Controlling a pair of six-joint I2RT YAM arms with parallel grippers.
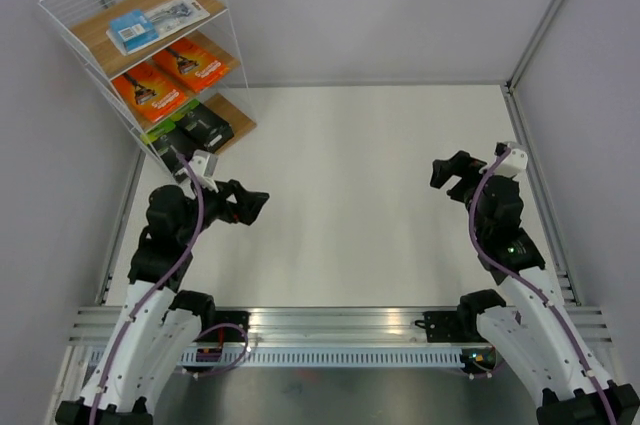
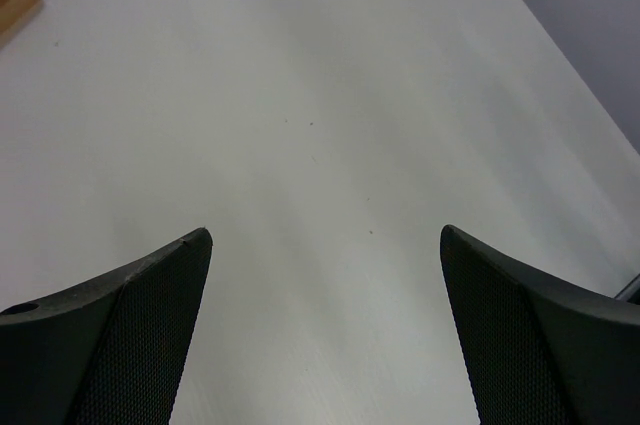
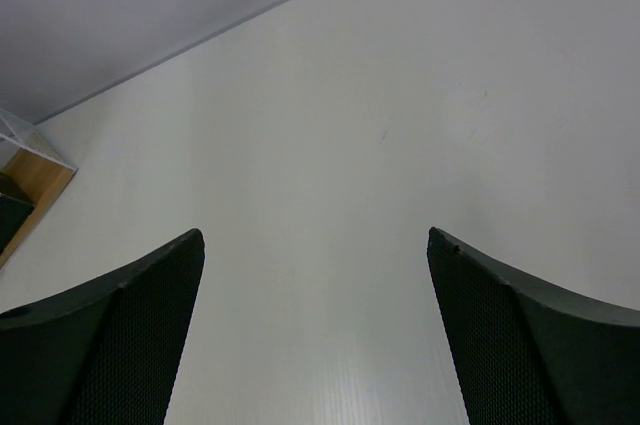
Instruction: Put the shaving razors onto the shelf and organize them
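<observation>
Looking down from the top external camera, I see the three-tier white wire shelf with light-brown wooden boards (image 1: 92, 37) standing beyond my left gripper (image 1: 255, 207) and off to its left. It is far across the white tabletop (image 1: 370, 185) from my right gripper (image 1: 450, 177). Only this view shows the shelf's full load. One white-and-blue flat razor pack (image 1: 160, 23) lies on the top board, two orange razor packs (image 1: 150, 90) lie side by side on the middle one, and two black packs with lime-green ends (image 1: 198, 127) are on the lowest. Both grippers hang over bare table.

From the left wrist camera, the jaws stand wide apart with nothing between the black textured fingers (image 2: 130, 335). A sliver of wooden board sits ahead at the far left.

From the right wrist camera, the jaws are likewise spread and empty, fingers (image 3: 530, 335) over plain tabletop. The shelf's low corner lies ahead to the left, wire and board plus the dark edge of a black pack.
</observation>
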